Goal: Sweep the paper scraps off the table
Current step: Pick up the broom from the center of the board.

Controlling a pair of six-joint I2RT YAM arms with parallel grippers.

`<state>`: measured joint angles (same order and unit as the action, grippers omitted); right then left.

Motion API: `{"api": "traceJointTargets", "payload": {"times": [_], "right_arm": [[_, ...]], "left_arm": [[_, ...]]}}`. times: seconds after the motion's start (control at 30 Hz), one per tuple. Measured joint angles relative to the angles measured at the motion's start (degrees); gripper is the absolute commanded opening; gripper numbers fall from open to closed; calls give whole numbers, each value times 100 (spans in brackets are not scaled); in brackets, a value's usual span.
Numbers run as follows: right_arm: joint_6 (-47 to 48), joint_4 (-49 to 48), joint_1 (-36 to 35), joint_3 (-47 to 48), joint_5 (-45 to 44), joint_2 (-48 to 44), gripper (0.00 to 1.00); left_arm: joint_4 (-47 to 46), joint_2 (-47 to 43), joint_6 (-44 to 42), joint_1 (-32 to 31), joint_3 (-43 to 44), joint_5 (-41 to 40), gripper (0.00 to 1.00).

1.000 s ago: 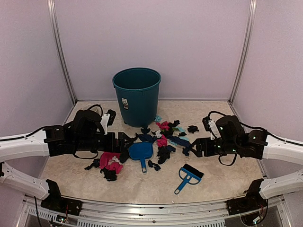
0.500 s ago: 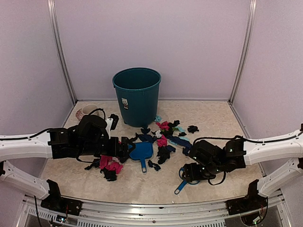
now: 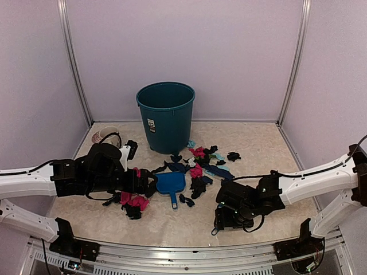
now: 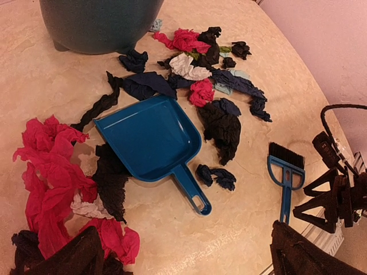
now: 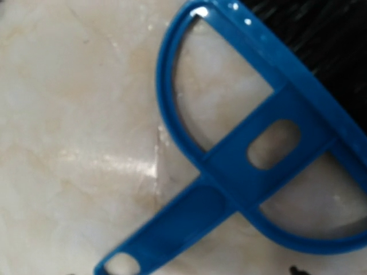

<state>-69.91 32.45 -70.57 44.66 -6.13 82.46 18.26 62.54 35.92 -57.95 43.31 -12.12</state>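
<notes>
The paper scraps (image 3: 198, 166) lie strewn over the middle of the desk (image 3: 264, 137). Most form a loose band from the foot of the teal bin (image 3: 166, 114) toward the front. A separate pink-and-black clump (image 3: 135, 201) lies to the left.

The blue dustpan (image 4: 149, 137) lies flat among them with nothing in it. Scraps touch its rim, and its handle points to the front edge, where an arm can reach it.

The left jaws hang well above the desk beside the pink clump. They are spread as wide as they go with nothing between them, and the dustpan is straight ahead in their own view. That placement reads as a line-up for taking the pan's handle.

The right jaws sit directly over the blue hand brush (image 5: 229, 172), which lies flat near the front, right of the scraps, with its bristles toward the pile. The brush's frame and handle fill the right wrist view and nothing is clamped on them. These jaws stand mostly open.

Sweeping probably needs both tools in hand, so the arm is likely set above the brush to take it by the handle. No sweeping has begun.
</notes>
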Motion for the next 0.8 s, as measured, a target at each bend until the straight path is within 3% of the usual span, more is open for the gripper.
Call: {"api": "traceJointTargets", "payload": {"times": [0.33, 0.8], "right_arm": [[-413, -160, 0, -2, 11, 385, 81], [-813, -450, 212, -236, -428, 243, 83]], "left_arm": [[92, -391, -22, 0, -166, -87, 99], [120, -326, -44, 0, -195, -170, 99]]}}
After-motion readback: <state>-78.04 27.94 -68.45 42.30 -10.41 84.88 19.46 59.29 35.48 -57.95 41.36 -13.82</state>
